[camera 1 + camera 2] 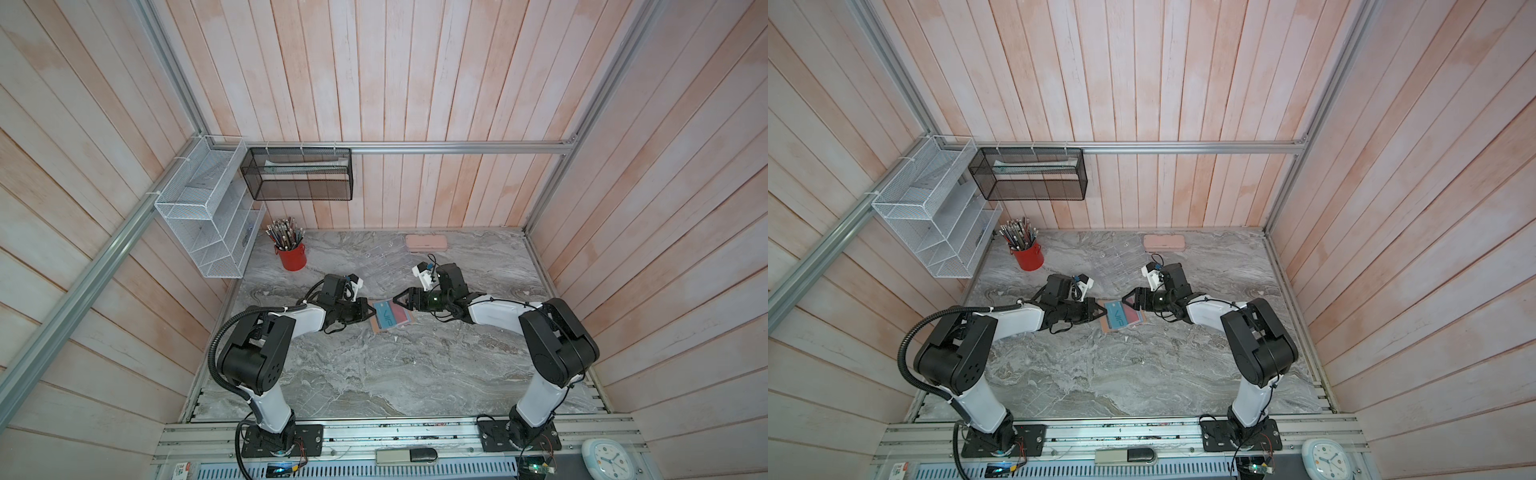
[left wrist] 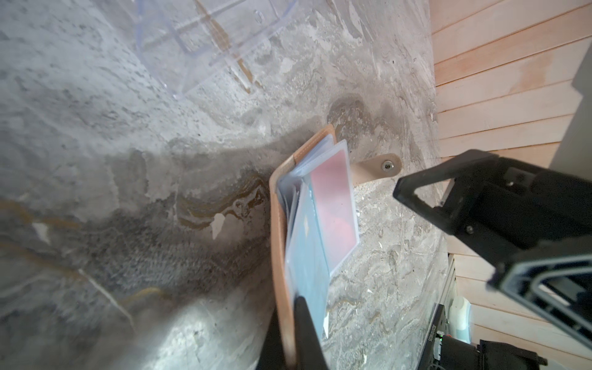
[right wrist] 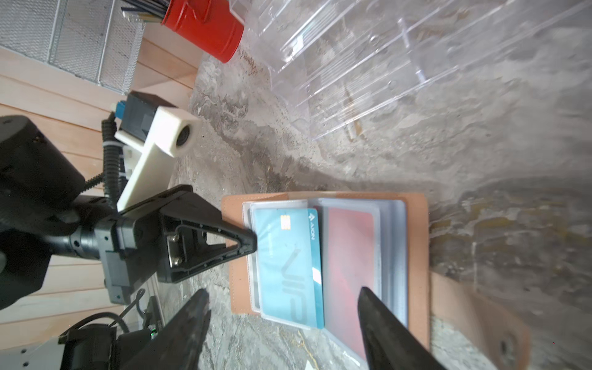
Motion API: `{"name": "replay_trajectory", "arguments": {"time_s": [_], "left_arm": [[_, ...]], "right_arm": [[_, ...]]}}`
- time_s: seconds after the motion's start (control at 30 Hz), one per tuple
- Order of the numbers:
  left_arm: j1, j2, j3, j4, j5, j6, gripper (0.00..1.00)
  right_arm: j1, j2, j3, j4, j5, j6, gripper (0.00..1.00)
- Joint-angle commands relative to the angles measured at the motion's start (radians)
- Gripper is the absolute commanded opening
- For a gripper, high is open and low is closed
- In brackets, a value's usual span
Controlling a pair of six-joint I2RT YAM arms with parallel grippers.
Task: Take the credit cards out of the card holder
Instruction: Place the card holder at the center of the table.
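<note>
The tan card holder lies open on the marble table, snap tab spread out flat. A light blue "VIP" card sits in the top clear sleeve, partly slid out. A red card shows through the sleeve beside it. My left gripper is shut on the card holder's left cover edge. My right gripper hovers open over the holder's far edge, its fingers straddling the blue card without touching it.
A clear acrylic slotted rack lies just behind the holder. A pale pink case sits by the back wall. A red cup of pens stands at back left, below white and black wire baskets.
</note>
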State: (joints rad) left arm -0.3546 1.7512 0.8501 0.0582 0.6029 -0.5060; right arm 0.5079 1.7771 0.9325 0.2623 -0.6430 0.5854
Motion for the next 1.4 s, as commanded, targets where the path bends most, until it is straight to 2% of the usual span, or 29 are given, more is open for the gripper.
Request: {"name": "replay_trajectory", "arguments": {"time_s": [0.0,0.2,0.27,0.5,0.57,0.63,0.7,0.77,0.87,1.0,1.13,1.23,1.27,1.37], "left_arm": [[-0.003,0.033,0.024,-0.040,-0.056,0.030,0.04],[-0.003,0.028,0.036,-0.056,-0.064,0.035,0.11],[-0.002,0.023,0.038,-0.065,-0.069,0.037,0.17],[-0.003,-0.015,0.043,-0.091,-0.085,0.041,0.24],[-0.002,-0.035,0.042,-0.105,-0.100,0.040,0.32],[-0.003,-0.057,0.039,-0.115,-0.122,0.035,0.33],[-0.001,-0.080,0.037,-0.120,-0.133,0.033,0.42],[0.000,-0.105,0.036,-0.128,-0.142,0.027,0.44],[0.002,-0.134,0.042,-0.142,-0.147,0.016,0.49],[0.013,-0.166,0.049,-0.156,-0.131,-0.013,0.54],[0.023,-0.224,0.057,-0.171,-0.140,-0.037,0.70],[0.034,-0.270,0.067,-0.175,-0.120,-0.064,0.96],[0.038,-0.282,0.070,-0.170,-0.106,-0.075,1.00],[0.051,-0.298,0.081,-0.137,-0.046,-0.125,1.00]], "right_arm": [[0.001,0.029,-0.021,0.082,-0.102,0.039,0.74],[0.000,0.090,-0.042,0.168,-0.162,0.096,0.73],[0.003,0.114,-0.038,0.177,-0.169,0.111,0.73],[0.005,0.162,-0.027,0.179,-0.165,0.122,0.71],[0.007,0.169,-0.024,0.172,-0.159,0.122,0.70],[0.009,0.178,-0.022,0.163,-0.155,0.120,0.70],[0.009,0.186,-0.021,0.160,-0.151,0.121,0.69],[0.011,0.189,-0.022,0.164,-0.152,0.126,0.69],[0.021,0.185,-0.021,0.160,-0.139,0.125,0.69],[0.058,0.173,0.027,0.037,-0.050,0.057,0.68],[0.077,0.170,0.043,0.027,-0.040,0.054,0.67],[0.089,0.169,0.051,0.018,-0.033,0.050,0.67],[0.092,0.171,0.053,0.017,-0.032,0.050,0.67],[0.104,0.170,0.055,0.023,-0.032,0.056,0.65]]}}
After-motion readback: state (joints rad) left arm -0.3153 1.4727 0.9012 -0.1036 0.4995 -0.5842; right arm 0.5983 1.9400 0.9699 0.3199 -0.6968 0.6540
